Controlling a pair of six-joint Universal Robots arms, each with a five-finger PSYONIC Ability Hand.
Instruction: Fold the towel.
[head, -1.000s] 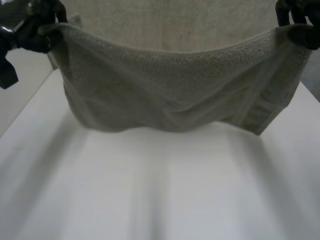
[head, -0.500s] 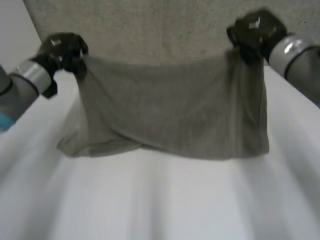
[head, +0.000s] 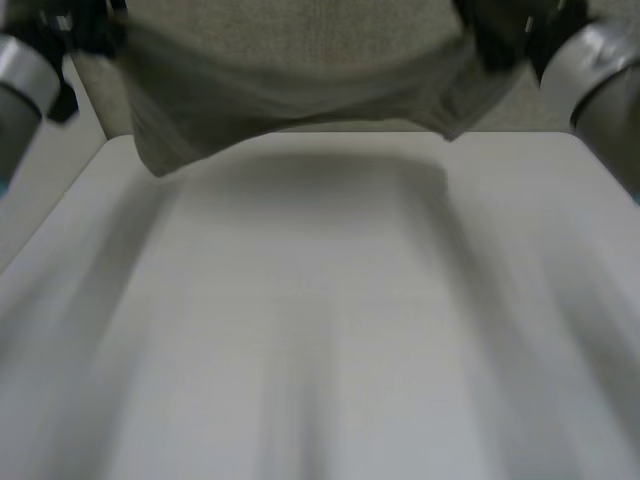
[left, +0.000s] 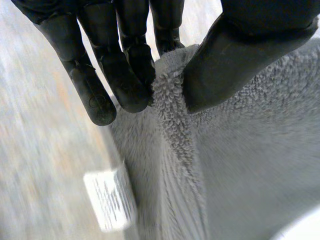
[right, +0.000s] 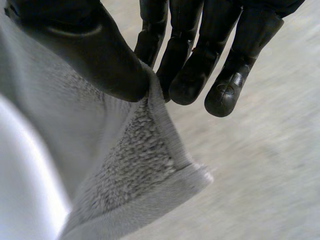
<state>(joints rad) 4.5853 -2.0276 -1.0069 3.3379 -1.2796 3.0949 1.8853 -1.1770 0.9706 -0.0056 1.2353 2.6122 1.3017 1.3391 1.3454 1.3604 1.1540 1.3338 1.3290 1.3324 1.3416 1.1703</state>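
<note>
A: Well, what lies underneath it all?

B: A white table (head: 320, 330), with a soft shadow across its far part. Beyond the far edge there is a beige speckled wall (head: 515, 118), and the same wall shows behind both hands in the wrist views.

A: And the towel?

B: The grey-green towel (head: 250, 100) hangs in the air above the table's far edge. It is stretched between the two hands and sags in the middle. One lower corner droops on the side of the left arm (head: 20, 75), another on the side of the right arm (head: 600, 70). Its lowest part does not touch the table.

A: How is the left hand (left: 107, 65) set?

B: Its thumb (left: 235, 60) presses a top corner of the towel against the fingers (left: 132, 75), which run nearly straight and close together. The terry edge bunches up in that pinch, and the cloth falls away below the palm. A small white label (left: 110, 200) sticks out from the towel's side edge, beneath the fingertips.

A: And the right hand (right: 195, 65)?

B: Much the same. Its thumb (right: 95, 60) clamps the other top corner against the nearest fingers (right: 152, 45). The outer fingers stand free of the cloth, only slightly bent. A thick hem (right: 150, 200) of the towel juts out under the fingertips.
</note>
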